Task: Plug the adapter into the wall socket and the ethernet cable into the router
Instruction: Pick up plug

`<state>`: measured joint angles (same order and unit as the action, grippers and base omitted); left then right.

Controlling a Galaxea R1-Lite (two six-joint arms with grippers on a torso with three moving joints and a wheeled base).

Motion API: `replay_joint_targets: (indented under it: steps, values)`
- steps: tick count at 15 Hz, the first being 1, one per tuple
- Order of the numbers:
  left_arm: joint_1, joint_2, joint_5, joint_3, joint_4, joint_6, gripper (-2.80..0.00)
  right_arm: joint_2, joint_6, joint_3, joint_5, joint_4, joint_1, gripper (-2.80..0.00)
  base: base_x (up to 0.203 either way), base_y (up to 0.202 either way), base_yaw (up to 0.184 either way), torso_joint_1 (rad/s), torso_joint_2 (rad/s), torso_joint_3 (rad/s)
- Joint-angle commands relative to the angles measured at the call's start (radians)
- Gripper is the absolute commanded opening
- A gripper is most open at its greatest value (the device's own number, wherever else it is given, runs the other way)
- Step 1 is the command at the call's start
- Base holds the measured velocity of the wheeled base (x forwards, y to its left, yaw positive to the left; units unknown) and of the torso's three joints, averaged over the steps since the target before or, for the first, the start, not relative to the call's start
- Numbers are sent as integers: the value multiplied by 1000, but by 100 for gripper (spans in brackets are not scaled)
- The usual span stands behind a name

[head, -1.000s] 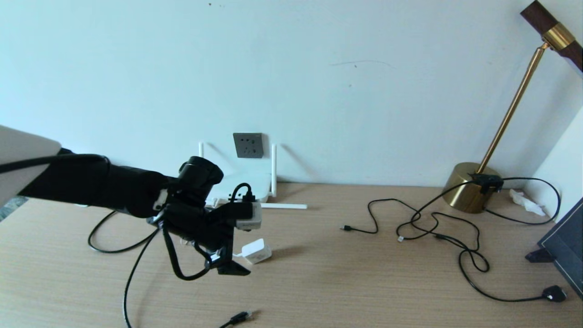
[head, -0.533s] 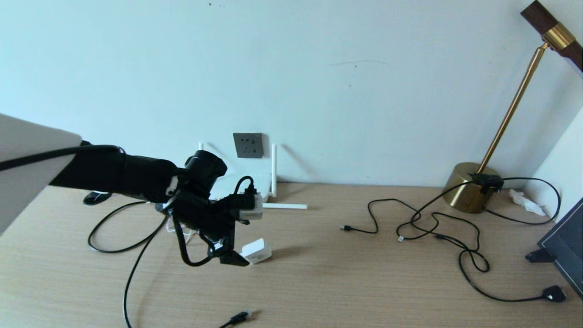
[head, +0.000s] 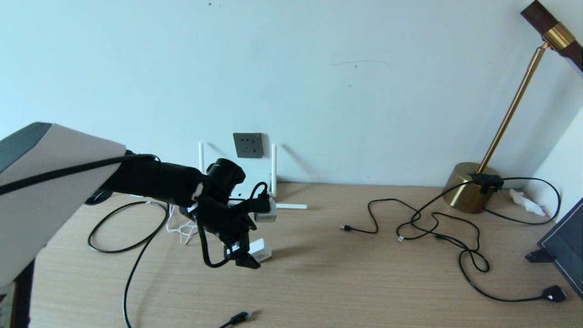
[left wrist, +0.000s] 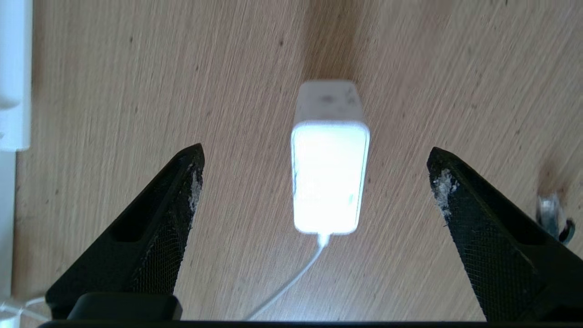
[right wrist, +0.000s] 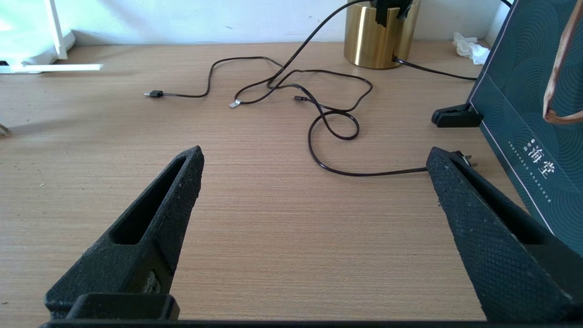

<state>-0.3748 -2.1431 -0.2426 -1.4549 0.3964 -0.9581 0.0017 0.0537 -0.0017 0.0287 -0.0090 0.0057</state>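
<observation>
Two black grippers stood wide apart and empty. From the head view, the left gripper [head: 248, 257] hung just above the small white rounded cube-shaped adapter [head: 258, 250], which lay on the pale wooden tabletop [head: 346, 278] clear of every edge; in the left wrist view the adapter [left wrist: 329, 177] sat between the spread fingers [left wrist: 182, 182], touching neither, with bare wood on both flanks and its thin white cord [left wrist: 291, 282] trailing back toward the camera. At twelve o'clock from the adapter, the dark grey square wall socket [head: 248, 145] was set in the pale wall, with the flat white router [head: 268, 187] and its stick antennas below it against the table's far edge. The thick black ethernet cable's plug [head: 240, 316] lay at six o'clock, close to the near edge. Thin black cords [head: 437, 228] sprawled at three o'clock, well apart, before a brass lamp base [head: 469, 187]. The right gripper [right wrist: 314, 164] was parked low over open wood, beside a dark green paper bag [right wrist: 533, 118].
</observation>
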Motion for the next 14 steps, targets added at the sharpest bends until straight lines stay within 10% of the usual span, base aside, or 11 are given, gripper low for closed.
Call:
replay_joint_targets:
  steps: [1, 11, 12, 14]
  values:
    - [-20, -28, 2, -18, 1, 16, 0, 1, 1, 0, 0, 0, 0, 0, 0, 0, 0, 0, 0, 0]
    - [-18, -32, 2, -12, -10, 22, 0, 1, 6, 0, 0, 0, 0, 0, 0, 0, 0, 0, 0, 0]
    - [-18, -32, 2, -12, -11, 22, -280, 1, 6, 0, 0, 0, 0, 0, 0, 0, 0, 0, 0, 0]
    - [-18, -35, 2, -10, -13, 21, -280, 1, 5, 0, 0, 0, 0, 0, 0, 0, 0, 0, 0, 0]
